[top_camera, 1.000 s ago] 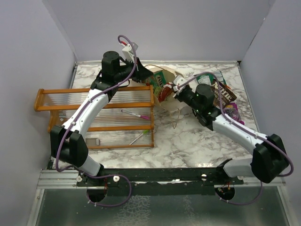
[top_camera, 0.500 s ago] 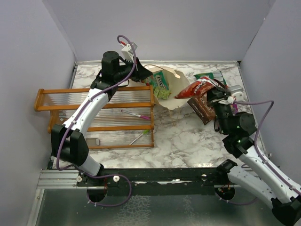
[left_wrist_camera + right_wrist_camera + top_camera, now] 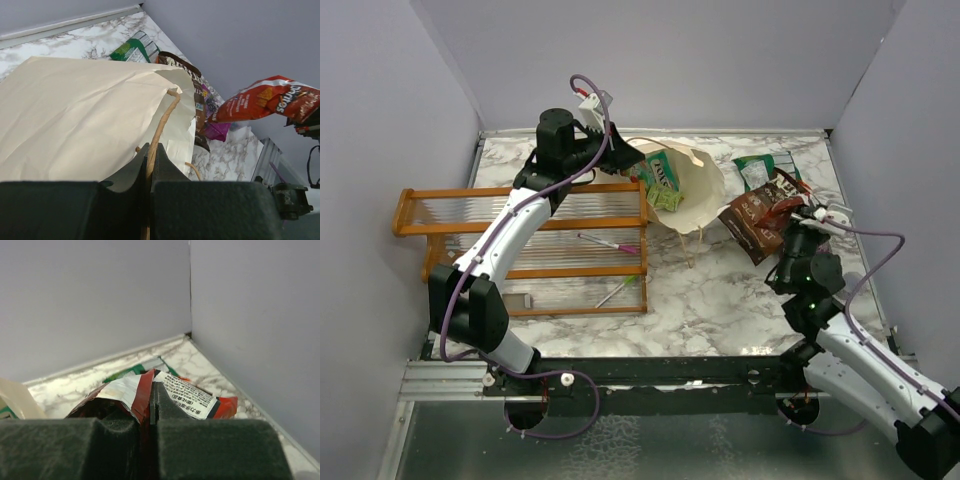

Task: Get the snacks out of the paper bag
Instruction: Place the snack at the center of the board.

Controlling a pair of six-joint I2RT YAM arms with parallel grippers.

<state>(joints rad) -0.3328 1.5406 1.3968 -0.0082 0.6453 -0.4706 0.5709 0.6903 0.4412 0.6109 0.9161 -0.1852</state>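
The cream paper bag (image 3: 692, 190) lies on its side, mouth toward the right arm. My left gripper (image 3: 618, 155) is shut on its twine handle (image 3: 162, 117); the bag's side (image 3: 75, 115) fills the left wrist view. A green-white packet (image 3: 660, 175) and a lime one (image 3: 668, 200) show in the mouth. My right gripper (image 3: 798, 212) is shut on a red chip bag (image 3: 127, 392) and holds it in the air right of the bag; the chip bag also shows in the left wrist view (image 3: 265, 100). A dark brown packet (image 3: 748, 225) and a green packet (image 3: 755, 170) lie on the table.
An orange wooden rack (image 3: 520, 190) with two pens stands left of the bag under the left arm. A magenta packet (image 3: 217, 131) lies beside the dark brown one. Grey walls close the back and right sides.
My right arm has drawn the red chip bag out of the paper bag's mouth and carried it right, over the packets on the table. The left gripper has kept still on the handle.
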